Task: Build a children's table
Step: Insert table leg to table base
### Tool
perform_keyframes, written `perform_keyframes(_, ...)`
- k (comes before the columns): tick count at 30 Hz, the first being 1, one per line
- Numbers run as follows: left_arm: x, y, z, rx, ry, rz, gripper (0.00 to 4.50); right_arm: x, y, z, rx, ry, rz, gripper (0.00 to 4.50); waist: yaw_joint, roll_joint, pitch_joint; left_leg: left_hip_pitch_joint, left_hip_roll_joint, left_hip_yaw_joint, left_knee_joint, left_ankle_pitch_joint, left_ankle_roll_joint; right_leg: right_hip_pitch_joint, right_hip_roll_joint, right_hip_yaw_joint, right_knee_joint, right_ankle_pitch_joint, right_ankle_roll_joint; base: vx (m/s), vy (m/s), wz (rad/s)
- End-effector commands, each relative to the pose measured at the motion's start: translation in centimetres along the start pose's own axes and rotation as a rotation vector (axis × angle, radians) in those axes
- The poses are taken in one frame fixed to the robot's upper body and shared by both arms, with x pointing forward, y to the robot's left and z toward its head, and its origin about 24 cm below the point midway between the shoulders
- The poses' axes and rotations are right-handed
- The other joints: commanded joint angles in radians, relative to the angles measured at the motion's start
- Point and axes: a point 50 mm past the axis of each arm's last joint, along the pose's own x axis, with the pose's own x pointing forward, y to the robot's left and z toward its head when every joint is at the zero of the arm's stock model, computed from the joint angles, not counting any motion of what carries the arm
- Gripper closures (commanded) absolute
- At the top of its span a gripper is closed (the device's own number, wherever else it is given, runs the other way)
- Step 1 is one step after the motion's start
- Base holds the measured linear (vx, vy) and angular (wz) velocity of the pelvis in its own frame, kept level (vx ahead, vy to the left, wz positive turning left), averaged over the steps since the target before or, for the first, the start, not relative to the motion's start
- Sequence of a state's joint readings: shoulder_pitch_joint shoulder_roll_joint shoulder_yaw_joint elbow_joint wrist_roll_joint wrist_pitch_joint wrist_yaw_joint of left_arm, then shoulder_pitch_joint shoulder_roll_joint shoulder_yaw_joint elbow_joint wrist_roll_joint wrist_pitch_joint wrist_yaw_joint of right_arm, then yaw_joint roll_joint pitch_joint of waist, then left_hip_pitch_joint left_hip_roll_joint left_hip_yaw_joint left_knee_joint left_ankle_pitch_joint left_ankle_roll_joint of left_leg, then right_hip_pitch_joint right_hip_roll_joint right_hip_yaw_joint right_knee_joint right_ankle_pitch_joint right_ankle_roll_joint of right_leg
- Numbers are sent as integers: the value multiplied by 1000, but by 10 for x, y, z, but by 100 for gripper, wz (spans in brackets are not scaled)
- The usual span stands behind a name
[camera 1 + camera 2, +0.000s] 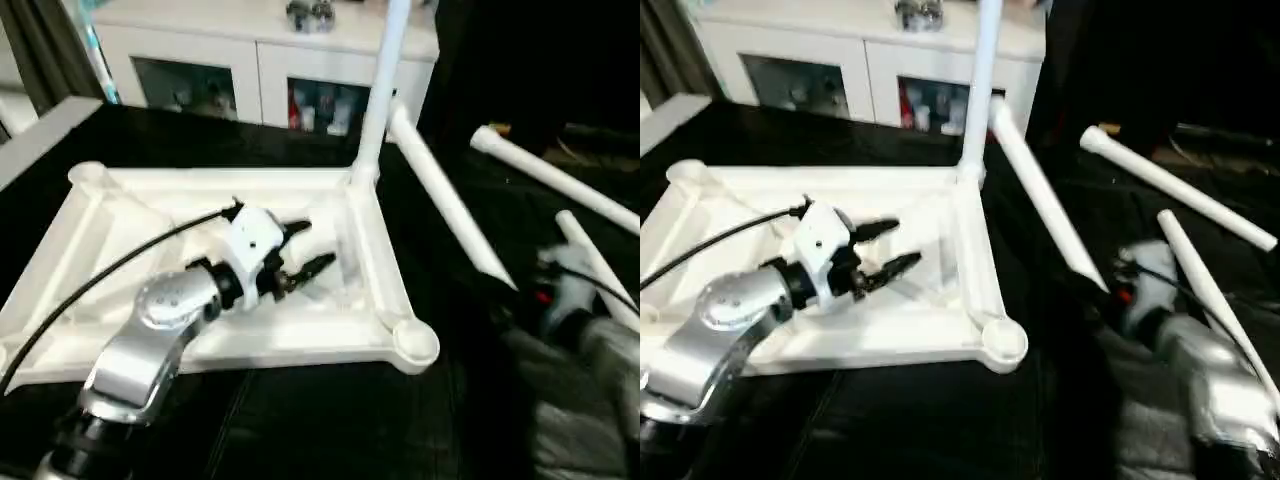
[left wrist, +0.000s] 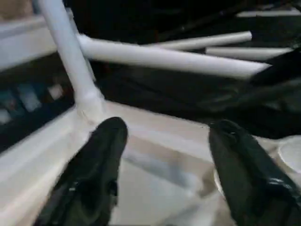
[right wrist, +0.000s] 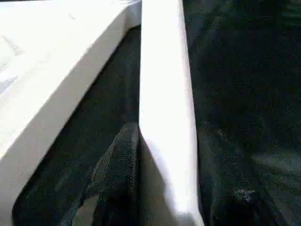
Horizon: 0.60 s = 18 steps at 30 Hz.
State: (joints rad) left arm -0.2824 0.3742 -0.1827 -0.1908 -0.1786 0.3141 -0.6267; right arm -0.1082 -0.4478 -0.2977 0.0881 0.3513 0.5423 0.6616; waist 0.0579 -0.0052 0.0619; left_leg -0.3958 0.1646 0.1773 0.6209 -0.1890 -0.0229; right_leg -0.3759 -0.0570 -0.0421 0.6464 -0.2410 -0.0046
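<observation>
Head views: the children's table top (image 1: 95,235) lies ribbed underside up on the black counter (image 1: 300,420), with one leg (image 1: 383,85) standing upright in its far right corner socket. The near right corner socket (image 1: 415,343) is unfilled. My left end effector (image 1: 305,247) hovers over the ribbed underside, its two black fingers spread apart and grasping nothing. Three more legs are to the right of the top: one (image 1: 445,205) held up in my right end effector, slanting away from the upright leg's base, a second (image 1: 555,180) lying on the counter farther right, a third (image 1: 600,265) nearest my right forearm. My right end effector (image 1: 1110,282) sits at the near end of the slanting leg, partly blurred and masked by the wrist housing. The left wrist view adds what the head views lack: both left fingers (image 2: 99,165) seen close up with a clear gap between them, the upright leg's base seated in its socket just beyond, and the loose legs lying past it. The right wrist view shows a leg (image 3: 164,117) running between my right fingers (image 3: 115,174), so that end effector is clamped on a leg, beside the rim of the top. Behind the counter stands a white cabinet (image 1: 260,45) with glass doors; its contents are coloured blurs I cannot identify.
</observation>
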Motion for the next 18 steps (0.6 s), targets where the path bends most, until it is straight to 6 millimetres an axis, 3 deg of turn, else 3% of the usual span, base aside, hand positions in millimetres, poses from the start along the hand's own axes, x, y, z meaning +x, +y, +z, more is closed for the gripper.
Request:
perform_keyframes(1, 3, 1, 1, 13, -15, 11, 116, -9, 3, 11, 41, -77, 20, 321, 1, 6, -58, 26, 69, -28, -84, -188, 16, 38, -86, 51, -92, -84, -216, 0, 0, 0)
perform_keyframes(2, 3, 1, 1, 13, -20, 15, 99, -9, 2, 11, 57, -90, 19, 321, -1, 1, -57, 25, 67, -29, -85, -200, 16, 38, -86, 50, -95, -106, -212, 0, 0, 0)
perform_keyframes(4, 6, 3, 2, 24, -41, 43, 89, -16, 0, 11, 226, -219, -13, 321, -6, 6, -57, 26, 67, -30, -86, -228, 10, 34, -90, 51, -100, -163, -212, 0, 0, 0)
perform_keyframes(6, 6, 2, 2, 22, -44, 30, 80, -19, 2, 12, 288, -306, -8, 321, -7, 8, -57, 27, 66, -30, -87, -227, 5, 31, -88, 51, -102, -177, -203, 0, 0, 0)
perform_keyframes(7, 6, 2, 2, 21, -46, 25, 67, -20, 3, 13, 301, -329, -6, 321, -6, 14, -57, 28, 67, -31, -88, -231, 1, 29, -87, 51, -102, -181, -199, 0, 0, 0)
perform_keyframes(9, 6, 1, 3, 23, -50, 17, 48, -23, 8, 16, 341, -387, 26, 321, -6, 12, -59, 26, 67, -32, -88, -216, 1, 31, -86, 50, -99, -164, -196, 0, 0, 0)
perform_keyframes(12, 8, 6, 4, 53, -35, 42, 34, -31, 18, 24, 395, -485, 120, 321, 0, 26, -62, 26, 66, -32, -87, -192, 11, 31, -86, 50, -97, -124, -190, 0, 0, 0)
perform_keyframes(15, 11, 8, 5, 90, -40, 57, 5, -36, 24, 28, 382, -509, 181, 321, 3, 25, -63, 25, 66, -32, -87, -187, 10, 33, -86, 49, -96, -112, -187, 0, 0, 0)
perform_keyframes(18, 14, 10, 15, 118, -99, 79, 1, -46, 42, 45, 388, -595, 345, 321, 6, 27, -62, 24, 66, -34, -89, -195, 16, 36, -88, 49, -100, -118, -180, 0, 0, 0)
